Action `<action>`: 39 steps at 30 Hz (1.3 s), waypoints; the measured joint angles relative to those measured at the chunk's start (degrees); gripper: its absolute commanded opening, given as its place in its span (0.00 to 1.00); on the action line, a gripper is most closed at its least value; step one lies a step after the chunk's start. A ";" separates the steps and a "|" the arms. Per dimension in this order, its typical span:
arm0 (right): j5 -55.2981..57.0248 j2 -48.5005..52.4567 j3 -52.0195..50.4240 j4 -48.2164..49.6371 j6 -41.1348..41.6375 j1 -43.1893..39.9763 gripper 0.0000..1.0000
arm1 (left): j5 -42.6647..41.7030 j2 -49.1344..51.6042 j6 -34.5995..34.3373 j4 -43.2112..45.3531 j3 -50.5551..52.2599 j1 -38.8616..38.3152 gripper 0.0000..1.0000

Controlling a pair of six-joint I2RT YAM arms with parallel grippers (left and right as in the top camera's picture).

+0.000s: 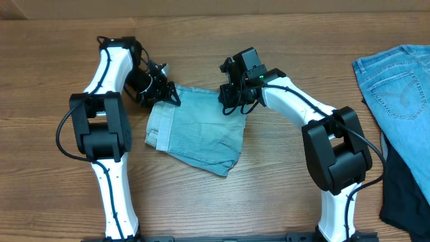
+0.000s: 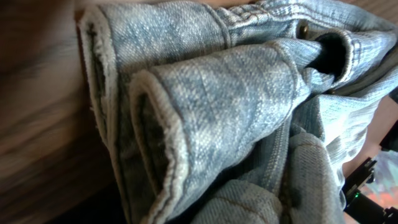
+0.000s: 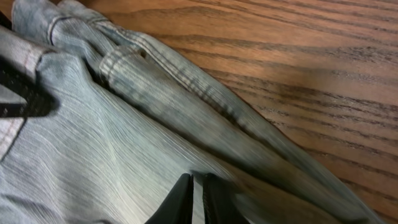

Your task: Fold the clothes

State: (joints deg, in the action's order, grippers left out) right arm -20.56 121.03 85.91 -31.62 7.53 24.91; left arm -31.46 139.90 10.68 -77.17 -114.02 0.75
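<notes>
Near the middle of the table lie the shorts, already doubled into a compact, roughly square bundle with the cuffs stacked at the bundle's left edge and the waistband along its far edge. At the shorts' far-left corner sits the left gripper, low over the cuffs; its wrist view fills with two rolled hems, one lying over the other, but shows none of its own fingers, so whether its jaws stand apart or pinch the cloth cannot be told. At the shorts' far-right corner the right gripper is down on the fabric, and its wrist view shows the two fingertips brought almost together on the pale denim, seemingly pinching a fold of it (the grip itself is partly blurred). To the right of the shorts, well apart at the table's edge, lie a pair of jeans over something dark, untouched by either arm. Judging by the lie of things, the first fold looks done: legs laid over, cuffs matched. What seems left is at least one more fold to bring the far edge toward the near one, then a flattening, since the near-right corner still sticks out unevenly.
</notes>
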 measured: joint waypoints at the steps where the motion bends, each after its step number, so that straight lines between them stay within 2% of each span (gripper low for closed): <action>1: 0.31 0.00 0.00 0.07 0.90 -0.02 0.04 | 0.04 0.00 0.00 0.00 0.00 -0.46 0.67; 7: 2.34 2.16 0.00 1.70 12.52 0.00 0.04 | 0.22 0.07 0.00 0.20 0.00 -1.68 0.68; 11: 2.36 3.28 0.00 2.40 16.68 0.00 0.04 | -0.42 0.07 0.00 0.15 0.00 -1.70 0.69; 15: 2.34 3.45 0.00 2.67 19.15 0.00 0.04 | -0.39 0.17 0.07 0.31 0.02 -2.21 0.54; 16: 2.32 3.61 0.00 2.93 19.54 -0.02 0.04 | -0.39 0.28 0.07 0.42 0.04 -2.45 0.48; 17: 2.32 3.65 0.00 3.06 19.85 -0.07 0.04 | -0.37 0.39 0.07 0.46 0.04 -2.69 0.23; 18: 2.32 3.67 0.00 3.21 20.04 -0.07 0.04 | -0.20 0.50 0.26 0.55 0.04 -2.89 0.04; 22: 2.36 3.76 0.04 3.58 19.96 -0.07 0.04 | -0.26 1.20 0.68 0.66 0.13 -3.43 0.04; 25: 3.76 3.74 3.63 1.25 15.56 -0.15 0.04 | -0.15 2.54 0.61 -2.60 -3.45 -3.50 0.04; 28: 6.91 0.76 12.96 -7.78 13.20 -1.33 0.04 | 1.81 4.63 -0.26 -8.48 -16.02 -3.76 0.04; 30: 7.56 -6.10 17.29 -15.04 12.81 -4.24 0.04 | 4.15 4.70 -2.23 -11.72 -27.02 -3.43 0.04; 32: 8.00 -11.93 18.45 -20.39 11.87 -7.80 0.04 | 7.69 4.74 -5.05 -14.19 -36.83 -2.36 0.04; 34: 8.61 -14.08 19.02 -24.13 10.47 -10.71 0.04 | 11.37 4.66 -7.50 -16.13 -41.97 -1.11 0.04; 35: 9.49 -14.03 19.04 -26.38 10.01 -11.91 0.04 | 14.10 4.66 -9.11 -19.37 -48.24 1.25 0.04; 39: 15.67 -13.16 18.99 -29.20 8.96 -13.42 0.07 | 20.35 4.44 -12.33 -19.54 -54.71 7.67 0.04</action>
State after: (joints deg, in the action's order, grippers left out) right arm -4.89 107.87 104.90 -60.82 16.49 11.49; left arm -11.11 144.33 -1.65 -96.71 -168.72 8.43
